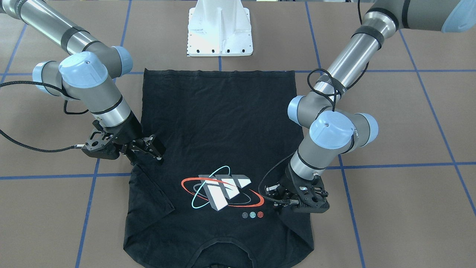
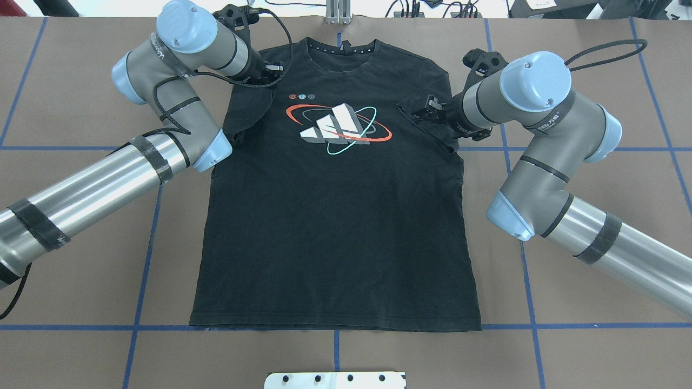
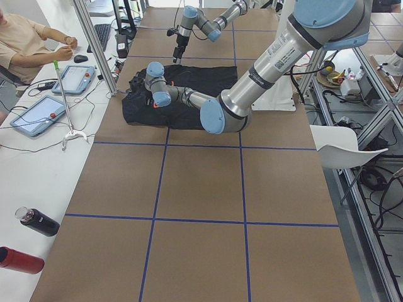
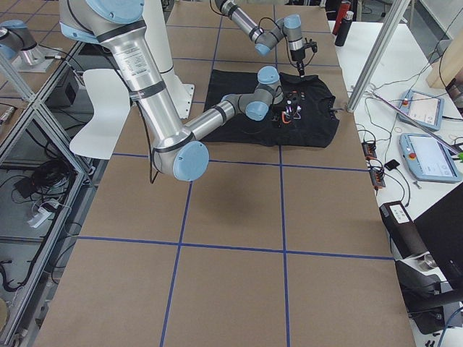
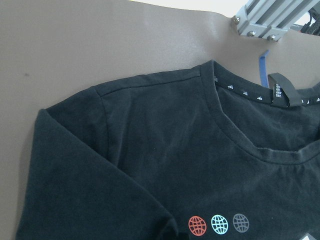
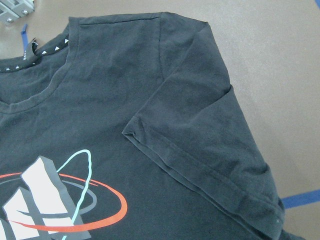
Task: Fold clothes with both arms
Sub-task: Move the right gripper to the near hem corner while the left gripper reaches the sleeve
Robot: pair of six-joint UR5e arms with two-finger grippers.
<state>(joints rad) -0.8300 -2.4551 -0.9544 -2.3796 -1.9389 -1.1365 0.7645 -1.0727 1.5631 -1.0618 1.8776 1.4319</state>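
T-shirt (image 2: pixel 335 216): black, flat and face up at the centre of the brown table (image 2: pixel 70 281). The collar is at the top of the overhead view and the hem near the white pedestal (image 2: pixel 335 380) at the bottom edge. A three-bar logo (image 2: pixel 338 127) with rings and three small globes are on the chest.

Sleeves: both lie folded inward over the body.

Right gripper (image 1: pixel 154 150): at the shirt's edge, centre-left of the front view. Fingers are parted and grip nothing.

Left gripper (image 1: pixel 273 195): beside the globes. It holds no cloth, and it is closed.

Surroundings: blue tape lines (image 2: pixel 146 254). In the left side view, two bottles (image 3: pixel 34 221) at lower left, tablets (image 3: pixel 38 114), and a seated person (image 3: pixel 25 44) at upper left.
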